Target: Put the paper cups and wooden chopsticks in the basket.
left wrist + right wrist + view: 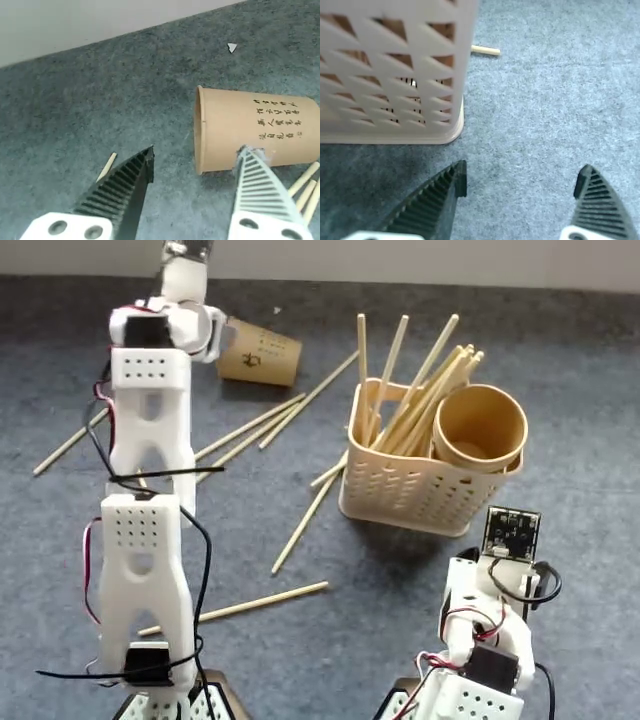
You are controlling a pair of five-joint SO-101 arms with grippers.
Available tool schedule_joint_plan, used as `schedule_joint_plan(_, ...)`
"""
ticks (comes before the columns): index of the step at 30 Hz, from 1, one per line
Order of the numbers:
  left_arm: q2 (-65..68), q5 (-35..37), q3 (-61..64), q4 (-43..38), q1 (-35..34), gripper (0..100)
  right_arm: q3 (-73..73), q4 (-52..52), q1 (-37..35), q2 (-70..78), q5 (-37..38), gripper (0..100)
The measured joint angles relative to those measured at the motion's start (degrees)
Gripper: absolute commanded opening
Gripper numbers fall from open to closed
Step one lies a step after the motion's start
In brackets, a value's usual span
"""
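1. while the grey carpet (560,350) covers most of the high view, the left arm (150,440) stands as a tall white column down the left side, from the bottom edge to the upper left.
2. the basket (400,490), cream with a lattice wall, sits upright right of centre.
3. the right arm (490,630) is folded low in the lower right corner, just below the basket.
4. one upright paper cup (480,425) stands in the basket's right end, mouth up.
5. the lying paper cup (258,353) rests on its side at upper centre-left, just beside the left arm's end, mouth toward it.
6. a bundle of wooden chopsticks (425,390) leans in the basket beside the upright paper cup, fanning above the rim.
7. loose chopsticks (250,430) lie on the carpet: several between the lying paper cup and the basket, one at lower centre, one at far left.
8. the left gripper (197,152) has its jaws spread wide and grips nothing; its white fingertip (250,162) overlaps the lying paper cup's side near the rim, and contact cannot be told.
9. the right gripper (522,170) is also spread wide and empty, above bare carpet beside the basket's bottom corner.
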Motion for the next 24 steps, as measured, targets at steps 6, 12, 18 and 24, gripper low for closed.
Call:
schedule_joint_plan(6,4.9,0.0,2.2,-6.2,-0.2,28,0.0,0.0,0.0,0.0,0.0,33.6)
schedule_joint_plan(12,8.4,0.1,2.1,-12.7,0.6,28,0.0,0.0,0.0,0.0,0.0,33.6)
schedule_joint_plan(18,12.7,0.2,1.5,-18.5,2.2,22,0.0,0.0,0.0,0.0,0.0,33.6)
schedule_joint_plan(24,17.9,0.2,1.4,-25.3,4.4,19,0.0,0.0,0.0,0.0,0.0,33.6)
